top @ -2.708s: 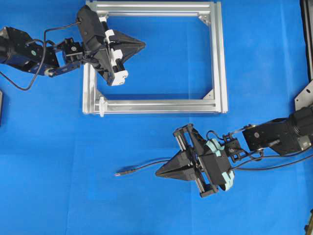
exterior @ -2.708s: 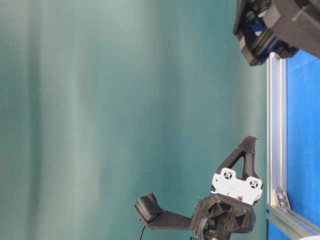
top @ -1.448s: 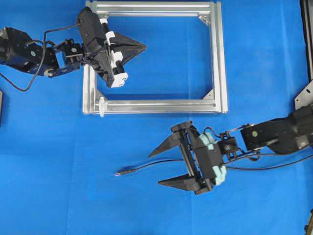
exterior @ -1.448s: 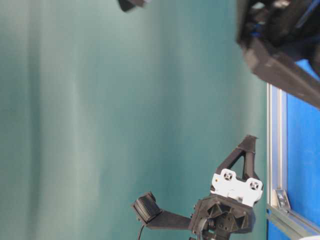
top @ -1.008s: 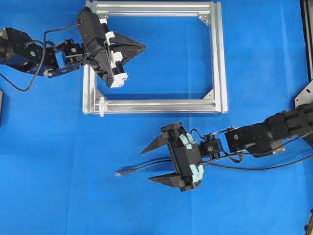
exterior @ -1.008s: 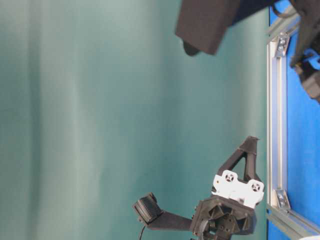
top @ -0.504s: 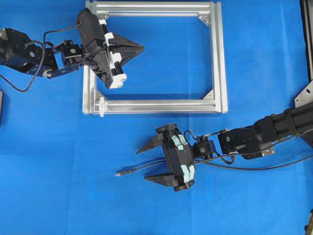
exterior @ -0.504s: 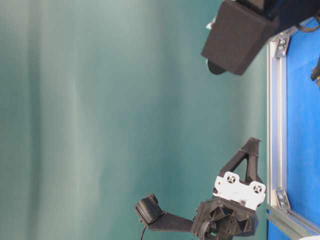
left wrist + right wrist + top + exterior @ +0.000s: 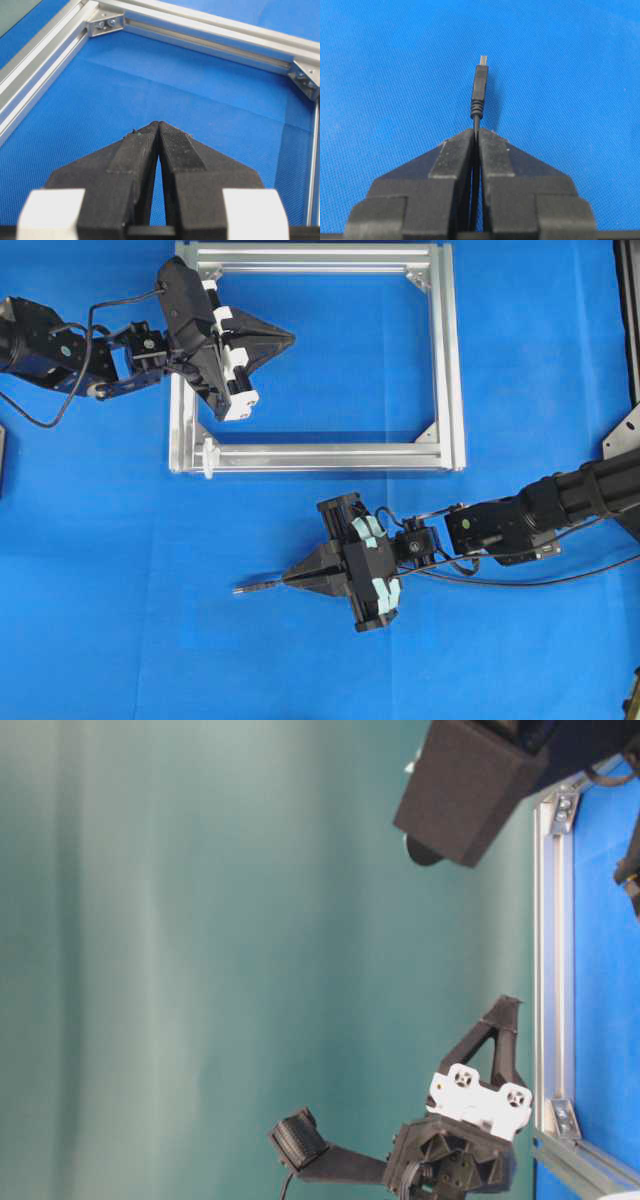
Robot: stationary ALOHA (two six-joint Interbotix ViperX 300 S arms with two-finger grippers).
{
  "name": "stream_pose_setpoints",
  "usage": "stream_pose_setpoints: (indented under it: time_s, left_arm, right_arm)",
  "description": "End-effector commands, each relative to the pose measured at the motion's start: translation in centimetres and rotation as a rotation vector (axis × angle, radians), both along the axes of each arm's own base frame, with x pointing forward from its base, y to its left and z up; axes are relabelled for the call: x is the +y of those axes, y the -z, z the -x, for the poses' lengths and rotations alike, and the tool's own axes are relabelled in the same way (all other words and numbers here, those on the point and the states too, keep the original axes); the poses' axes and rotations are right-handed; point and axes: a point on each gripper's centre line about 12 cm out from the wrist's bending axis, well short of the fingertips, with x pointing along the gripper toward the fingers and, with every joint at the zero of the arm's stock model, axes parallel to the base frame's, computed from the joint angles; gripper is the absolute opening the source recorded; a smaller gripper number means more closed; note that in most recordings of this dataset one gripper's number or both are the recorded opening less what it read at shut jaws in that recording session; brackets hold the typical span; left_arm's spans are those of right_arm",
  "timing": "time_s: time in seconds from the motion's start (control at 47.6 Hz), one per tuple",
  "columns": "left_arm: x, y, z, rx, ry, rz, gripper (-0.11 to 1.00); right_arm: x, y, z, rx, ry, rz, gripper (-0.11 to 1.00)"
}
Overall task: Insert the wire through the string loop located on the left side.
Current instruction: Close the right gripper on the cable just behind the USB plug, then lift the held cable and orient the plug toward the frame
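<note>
- Overhead: the aluminium frame (image 9: 445, 360) lies on the blue tabletop (image 9: 120, 590); the string loop (image 9: 208, 456) stands at its lower left corner.
- The right pincer (image 9: 290, 580), below the frame, is clamped on the wire (image 9: 258, 586); both the overhead and the right wrist view show the plug (image 9: 479, 90) jutting past the tips.
- The left pincer (image 9: 158, 125), pressed closed and empty, hovers inside the frame.

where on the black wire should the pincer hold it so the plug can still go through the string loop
Grip the thin wire just behind the plug, coming in along its length from the trailing end. The right pincer sits shut there, so the stiff tip sticks out straight and free to lead into the string loop.
</note>
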Motion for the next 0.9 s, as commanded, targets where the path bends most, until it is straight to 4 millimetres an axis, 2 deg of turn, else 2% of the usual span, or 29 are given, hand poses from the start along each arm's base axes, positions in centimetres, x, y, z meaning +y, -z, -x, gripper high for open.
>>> stream_pose_setpoints:
  time_s: [0.0, 0.189, 0.63, 0.882]
  left_arm:
    - [0.0, -1.5, -0.2, -0.044, 0.001, -0.014, 0.0]
    - [0.0, -1.5, -0.2, -0.044, 0.004, -0.014, 0.0]
    - [0.0, -1.5, -0.2, -0.044, 0.001, -0.014, 0.0]
    - [0.0, -1.5, -0.1, -0.044, 0.002, -0.014, 0.0]
  right_arm:
    - [0.1, -1.1, -0.3, -0.033, -0.001, -0.008, 0.0]
    - [0.1, -1.6, -0.3, -0.036, 0.003, -0.014, 0.0]
    - [-0.5, -8.4, 1.8, -0.063, 0.004, -0.021, 0.0]
    - [-0.6, -10.1, 2.3, -0.057, 0.003, -0.02, 0.0]
